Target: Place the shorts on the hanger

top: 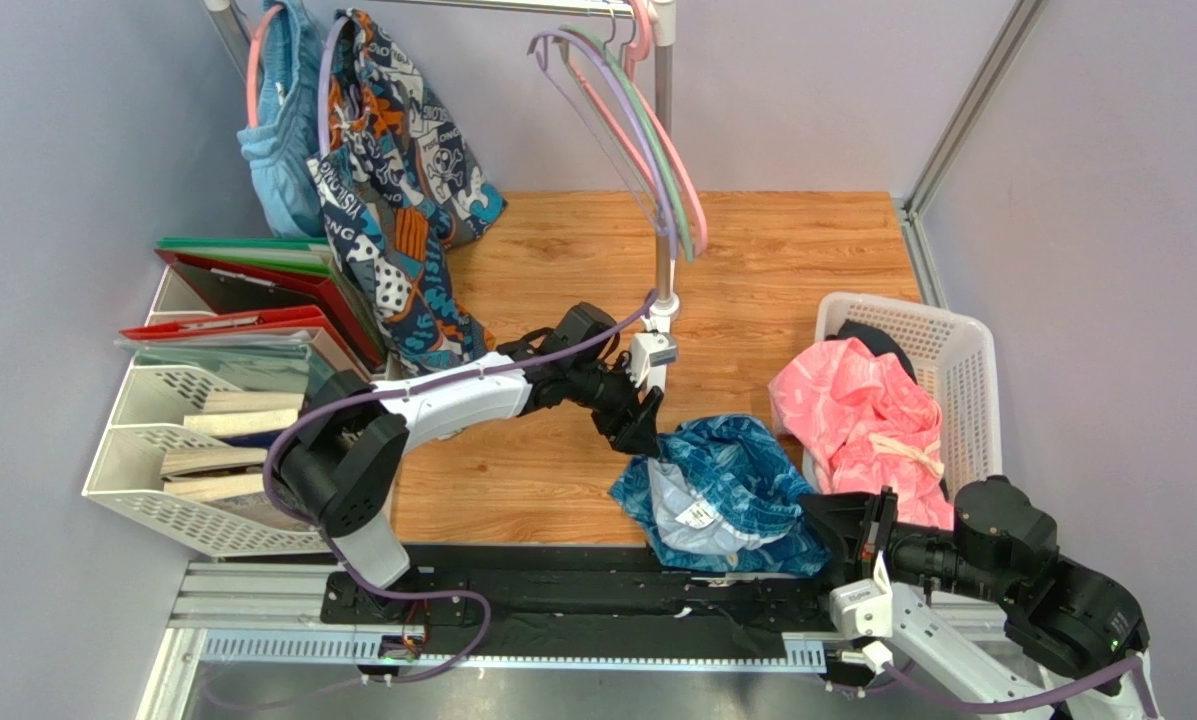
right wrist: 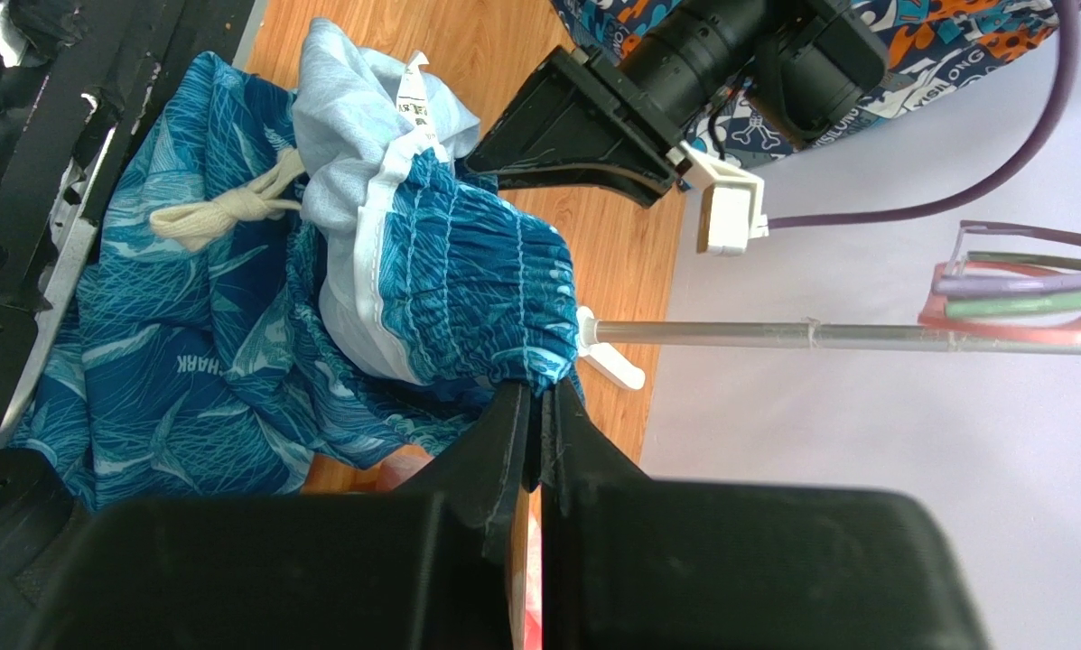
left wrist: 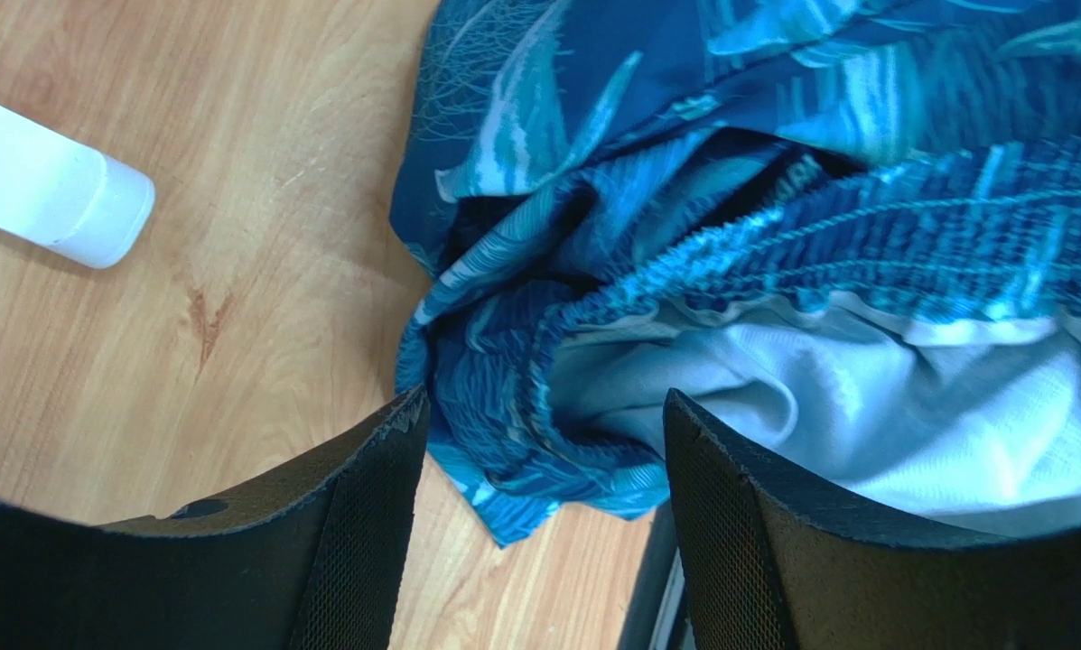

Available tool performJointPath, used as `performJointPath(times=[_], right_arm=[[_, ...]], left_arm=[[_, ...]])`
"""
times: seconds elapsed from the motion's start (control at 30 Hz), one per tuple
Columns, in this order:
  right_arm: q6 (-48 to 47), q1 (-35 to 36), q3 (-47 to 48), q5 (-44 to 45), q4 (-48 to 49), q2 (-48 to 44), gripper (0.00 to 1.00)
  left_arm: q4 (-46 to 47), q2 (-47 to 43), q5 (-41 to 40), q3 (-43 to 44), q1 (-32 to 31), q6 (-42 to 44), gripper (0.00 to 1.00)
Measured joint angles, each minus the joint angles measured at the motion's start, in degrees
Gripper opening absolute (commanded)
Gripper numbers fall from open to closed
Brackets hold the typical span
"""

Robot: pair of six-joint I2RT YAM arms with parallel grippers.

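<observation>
Teal-blue shorts [top: 724, 492] lie bunched on the wooden surface [top: 800, 255], near its front edge, between the two arms and just left of the white basket [top: 974, 342]. Pale lining is turned out, with the white drawstring [right wrist: 220, 217] and small label [right wrist: 411, 87] showing.

Left pincer [left wrist: 546, 528] is spread and low over the left end of the shorts. A fold of waistband sits between its fingers [left wrist: 356, 542]; whether they touch the cloth is hard to tell.

Right pincer [right wrist: 538, 431] is pressed together, nipping the elastic waistband edge on the shorts' right side.

Lavender hanger [top: 541, 53] hangs on the rail at the back with a green and a pink hanger, well apart from the shorts. Nothing is on it.

A navy cartoon-print garment [top: 394, 195] and light blue shorts [top: 281, 120] hang at rear left. A pink garment [top: 860, 408] is heaped in the basket. A white file rack [top: 154, 450] with folders stands at left.
</observation>
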Motion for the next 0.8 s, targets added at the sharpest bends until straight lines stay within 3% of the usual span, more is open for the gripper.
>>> performJointPath(times=[0.23,0.3,0.43,0.53,0.57,0.67,0.8], right_arm=[[0.44,0.0,-0.02,0.02,0.72,0.0,0.0],[0.76,0.0,-0.07,0.04,0.96,0.0,0.0],[1.88,0.0,-0.13,0.61,2.08,0.0,0.0],[3.43,0.0,-0.13,2.14,2.86,0.0,0.0],[4.02,0.0,-0.13,2.71,3.17,0.07,0.0],[6.32,0.0,-0.07,5.46,3.96,0.79,0.0],[12.7,0.0,-0.04,12.81,6.8,4.17,0.0]], left_arm=[[2.34,2.86,-1.2,1.11,-0.37,0.0,0.67],[3.04,3.37,-1.53,1.36,-0.85,0.11,0.59],[3.21,4.07,-2.19,1.64,-2.54,1.16,0.34],[-0.35,3.91,-3.89,2.49,-3.15,4.46,0.04],[-1.9,3.26,-4.94,2.49,-3.23,5.73,0.0],[-8.74,-2.58,-8.52,0.92,-2.47,9.4,0.0],[-17.68,-17.81,-14.69,-1.77,0.68,12.66,0.0]])
